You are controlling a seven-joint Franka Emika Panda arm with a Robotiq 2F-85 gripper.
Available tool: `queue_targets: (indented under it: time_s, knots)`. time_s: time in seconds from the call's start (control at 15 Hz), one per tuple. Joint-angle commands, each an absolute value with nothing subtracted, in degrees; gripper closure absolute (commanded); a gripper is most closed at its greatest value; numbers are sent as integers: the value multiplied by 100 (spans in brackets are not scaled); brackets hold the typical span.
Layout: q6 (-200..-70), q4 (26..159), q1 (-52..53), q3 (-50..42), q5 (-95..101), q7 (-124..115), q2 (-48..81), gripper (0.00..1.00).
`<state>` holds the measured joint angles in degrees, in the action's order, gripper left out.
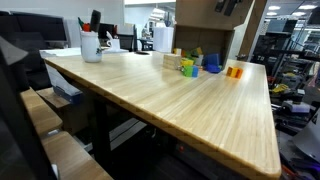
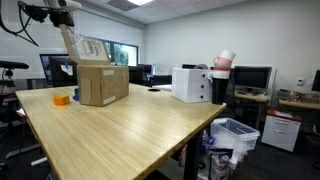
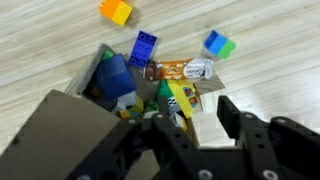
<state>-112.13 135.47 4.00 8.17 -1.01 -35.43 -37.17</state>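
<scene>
The heap of toy bricks [image 3: 135, 75] lies in an open cardboard box [image 3: 60, 130]. The pincer [image 3: 197, 108] hangs above it, jaws apart. A clean grasp likely needs one brick centred between them, clear of the box's flap.

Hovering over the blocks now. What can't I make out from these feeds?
- Gripper: open in the wrist view; in an exterior view the top edge cuts the gripper off, so its height is unclear.
- Pile of blocks: the gripper covers its lower part in the wrist view.
- Cardboard box: in an exterior view its wall hides whatever lies behind.
- Orange block: too small for detail in the exterior views.
</scene>
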Motion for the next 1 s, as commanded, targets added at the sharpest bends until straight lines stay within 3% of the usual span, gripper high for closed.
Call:
queue_targets:
  time_s: [0.0,0.13,0.27,0.93]
  knots:
    - [-11286,13719,266,619,-495,-3243,-4432,16]
    - [-11318,13721,189,528,-587,-3230,-4693,5]
    - [-11360,13712,81,456,-630,-3244,-4872,1]
    - [-11433,13651,-263,341,-687,-3145,-4932,0]
